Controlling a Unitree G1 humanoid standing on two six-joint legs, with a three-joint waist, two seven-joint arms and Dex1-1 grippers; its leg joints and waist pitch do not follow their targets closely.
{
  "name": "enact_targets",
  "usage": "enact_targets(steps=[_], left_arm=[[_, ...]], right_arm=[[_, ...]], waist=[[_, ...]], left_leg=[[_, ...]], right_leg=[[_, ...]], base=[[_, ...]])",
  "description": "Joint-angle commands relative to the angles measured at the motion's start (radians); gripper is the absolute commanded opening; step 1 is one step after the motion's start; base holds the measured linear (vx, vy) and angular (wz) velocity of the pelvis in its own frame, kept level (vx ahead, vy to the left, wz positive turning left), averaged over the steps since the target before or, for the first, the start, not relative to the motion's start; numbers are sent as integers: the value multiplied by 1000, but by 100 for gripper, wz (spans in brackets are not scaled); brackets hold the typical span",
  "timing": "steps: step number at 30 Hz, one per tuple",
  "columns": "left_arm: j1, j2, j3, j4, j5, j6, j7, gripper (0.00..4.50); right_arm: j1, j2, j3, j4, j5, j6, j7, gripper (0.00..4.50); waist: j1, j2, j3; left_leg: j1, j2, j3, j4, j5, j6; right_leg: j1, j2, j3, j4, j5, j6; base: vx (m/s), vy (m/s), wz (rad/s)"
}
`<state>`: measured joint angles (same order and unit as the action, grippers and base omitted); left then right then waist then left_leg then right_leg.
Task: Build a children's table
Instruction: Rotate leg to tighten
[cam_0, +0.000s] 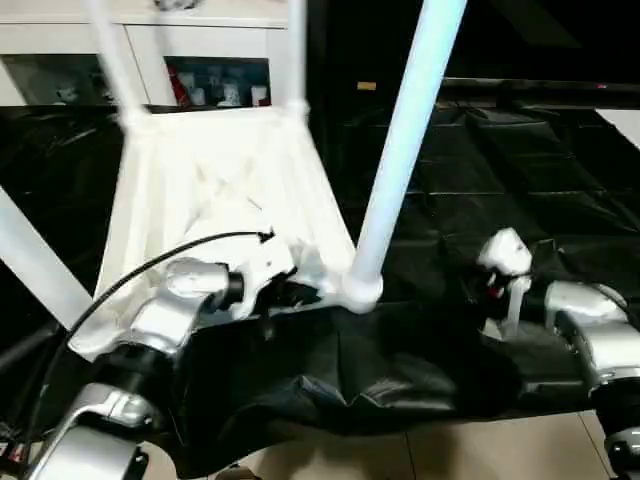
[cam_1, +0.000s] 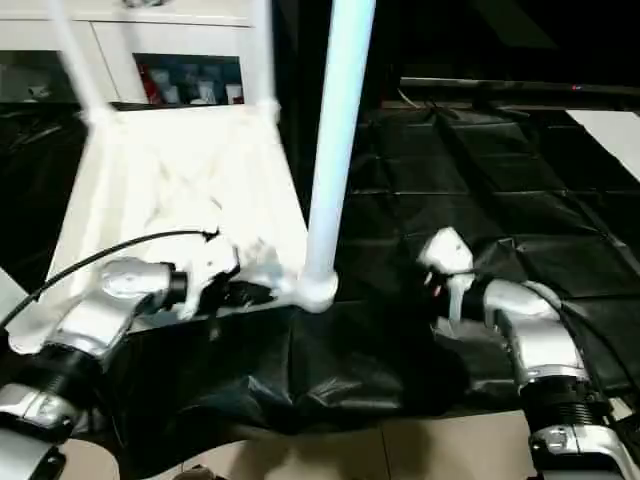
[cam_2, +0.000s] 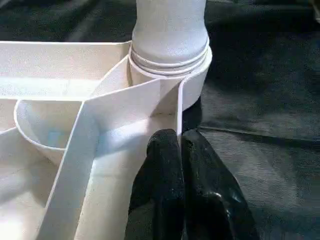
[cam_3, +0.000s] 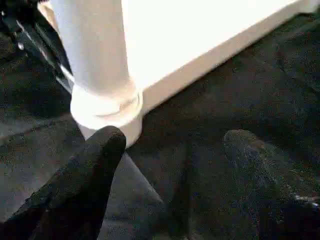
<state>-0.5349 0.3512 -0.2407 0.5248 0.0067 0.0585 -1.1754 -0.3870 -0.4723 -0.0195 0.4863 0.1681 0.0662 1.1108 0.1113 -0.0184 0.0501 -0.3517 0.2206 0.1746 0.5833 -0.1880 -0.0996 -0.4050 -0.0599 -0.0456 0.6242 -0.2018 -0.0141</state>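
My left claw (cam_2: 181, 150) is squeezing shut on the thin edge wall of the upside-down table top (cam_0: 215, 175). Just ahead of it, a leg (cam_0: 400, 140) is standing in the corner socket. My right claw (cam_3: 167, 145) is hanging wide open, holding nothing, near that leg.

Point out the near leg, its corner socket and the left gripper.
near leg (cam_0: 405, 140), left eye view, middle of the tube.
corner socket (cam_2: 195, 82), left wrist view, its outer wall.
left gripper (cam_2: 181, 150), left wrist view, between the shut fingertips on the rim.
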Motion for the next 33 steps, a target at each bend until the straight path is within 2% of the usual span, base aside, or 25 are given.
enact_targets(steps=[1,6,11,19,23,26,28,30,31,32,33], left_arm=[[13,-5,-14,-44,-50,-17,-44,0],[35,12,-21,-82,-76,-4,-105,0],[41,24,-26,-93,-54,2,-95,0],[62,29,-26,-124,-61,18,-96,0],[65,33,-26,-117,-47,0,-72,0],[64,24,-13,-105,-63,24,-67,0],[75,32,-12,-113,-65,23,-72,44],[96,35,0,-135,-79,24,-70,58],[119,28,25,-172,-113,43,-62,68],[131,20,46,-199,-141,69,-53,78],[139,14,59,-219,-160,87,-47,78]], right_arm=[[17,-3,8,-27,16,14,-6,361],[32,8,19,-53,17,28,-5,361],[29,16,7,-54,16,29,-44,361],[32,23,8,-63,18,30,-79,361],[35,23,19,-60,12,16,-91,361],[31,28,17,-55,14,16,-102,361],[32,31,14,-62,19,20,-109,365],[38,36,10,-76,27,28,-116,365],[44,40,7,-89,33,35,-122,365],[46,42,6,-95,35,41,-126,365],[49,42,5,-100,36,44,-129,365]], waist=[[-1,-7,-62],[-2,-8,-61],[-4,-7,-59],[-5,-6,-62],[-6,-6,-62],[-6,-7,-62],[-7,-10,-61],[-7,-8,-62],[-8,-2,-63],[-12,-5,-63],[-12,-3,-63]], left_leg=[[1,11,7,-58,-137,67],[-1,10,8,-58,-138,64],[1,9,7,-60,-149,53],[-1,7,8,-57,-121,59],[-1,7,7,-58,-128,57],[-1,6,8,-57,-129,55],[-1,6,8,-57,-133,54],[-2,7,7,-57,-131,53],[-1,9,6,-58,-128,53],[-3,9,8,-57,-123,52],[-2,9,7,-57,-120,51]], right_leg=[[56,-62,38,-70,-83,-228],[56,-61,38,-71,-86,-224],[55,-63,39,-74,-118,-211],[58,-60,39,-67,-53,-222],[59,-60,39,-68,-64,-221],[59,-61,40,-68,-69,-219],[59,-61,40,-70,-85,-214],[60,-63,40,-67,-80,-215],[59,-62,40,-66,-69,-219],[60,-60,40,-63,-42,-230],[61,-60,39,-61,-30,-236]], base=[[0,0,0],[0,0,0],[0,0,0],[0,0,0],[0,0,0],[0,0,0],[0,0,0],[0,0,0],[0,0,0],[0,0,0],[0,0,0]])
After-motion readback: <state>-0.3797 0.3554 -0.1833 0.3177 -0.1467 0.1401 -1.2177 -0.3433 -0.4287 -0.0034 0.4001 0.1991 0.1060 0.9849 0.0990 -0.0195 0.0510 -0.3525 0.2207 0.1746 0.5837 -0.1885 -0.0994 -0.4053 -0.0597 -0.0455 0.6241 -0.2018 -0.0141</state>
